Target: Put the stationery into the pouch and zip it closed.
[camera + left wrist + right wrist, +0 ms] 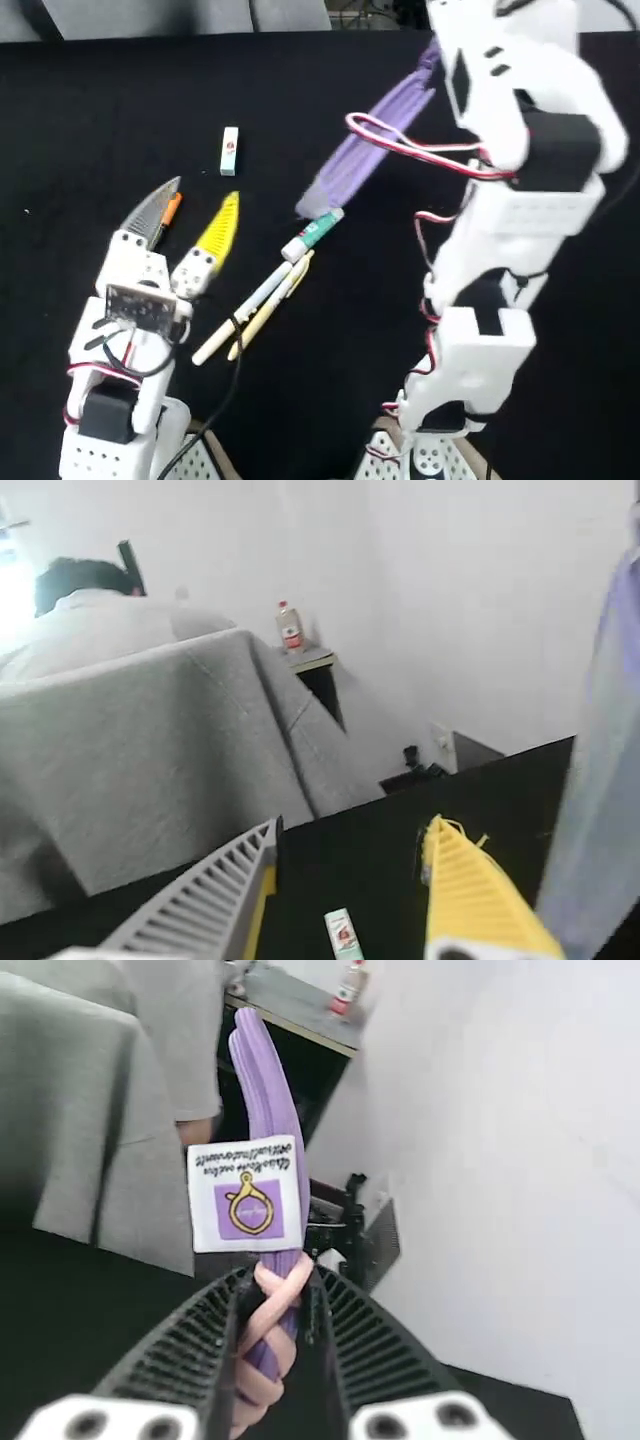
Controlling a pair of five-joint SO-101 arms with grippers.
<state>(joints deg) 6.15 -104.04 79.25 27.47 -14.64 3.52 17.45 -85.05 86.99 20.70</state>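
Note:
The purple pouch [365, 140] hangs tilted above the table, its lower end near a teal-capped tube [314, 234]. My right gripper [275, 1282] is shut on the pouch [262, 1080] at its upper end, by a pink cord and a white label [245, 1196]. Two pale pens [257, 305] lie side by side at the table's middle. A small white eraser [230, 150] lies farther back. My left gripper [204, 190] stands open over the table at the left, holding nothing, with an orange item [172, 208] beside its grey finger. The left wrist view has the eraser [342, 935] between the open fingers.
The table is covered in black cloth [100, 120]. The right arm [510, 200] stands tall over the table's right side, red and white cables looping off it. A grey draped shape [130, 750] sits beyond the table's far edge.

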